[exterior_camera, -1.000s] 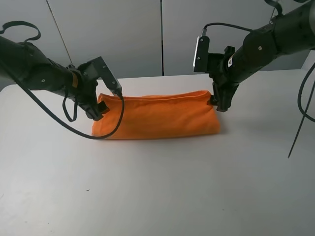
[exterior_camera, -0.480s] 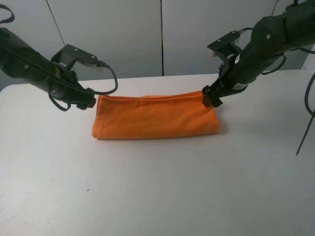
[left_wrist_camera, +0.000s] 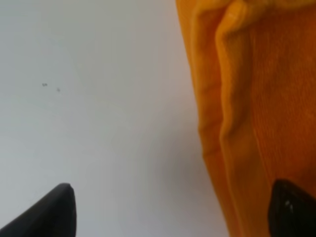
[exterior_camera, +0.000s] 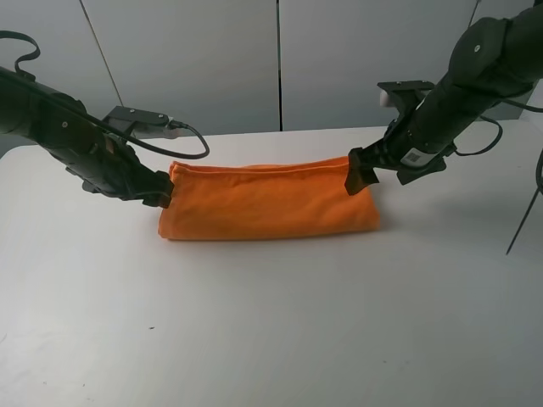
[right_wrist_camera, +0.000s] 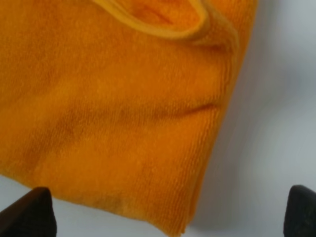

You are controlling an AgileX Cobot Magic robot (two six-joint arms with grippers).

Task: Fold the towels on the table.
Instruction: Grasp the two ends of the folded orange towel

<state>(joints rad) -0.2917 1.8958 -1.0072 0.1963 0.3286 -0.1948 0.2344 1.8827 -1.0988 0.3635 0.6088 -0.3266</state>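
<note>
The orange towel [exterior_camera: 267, 202] lies on the white table [exterior_camera: 271, 322], folded into a long band running left to right. My left gripper [exterior_camera: 159, 193] sits low at the band's left end and is open. In the left wrist view its gripper [left_wrist_camera: 173, 217] straddles the towel's [left_wrist_camera: 256, 98] edge, one fingertip [left_wrist_camera: 54, 212] over bare table, the other fingertip [left_wrist_camera: 291, 210] over cloth. My right gripper [exterior_camera: 356, 174] hovers open at the band's right end. The right wrist view shows that gripper [right_wrist_camera: 165, 217] spread wide above the towel's [right_wrist_camera: 113, 98] corner, holding nothing.
Grey wall panels [exterior_camera: 212, 59] stand just behind the table's far edge. A thin black cable [exterior_camera: 526, 212] hangs down at the far right, above the table. The left arm's cable [exterior_camera: 182, 136] loops above the left gripper.
Both arms have turned their wrists and come in lower at the towel's two ends. The right gripper's jaws have spread slightly wider. The towel has not moved.
</note>
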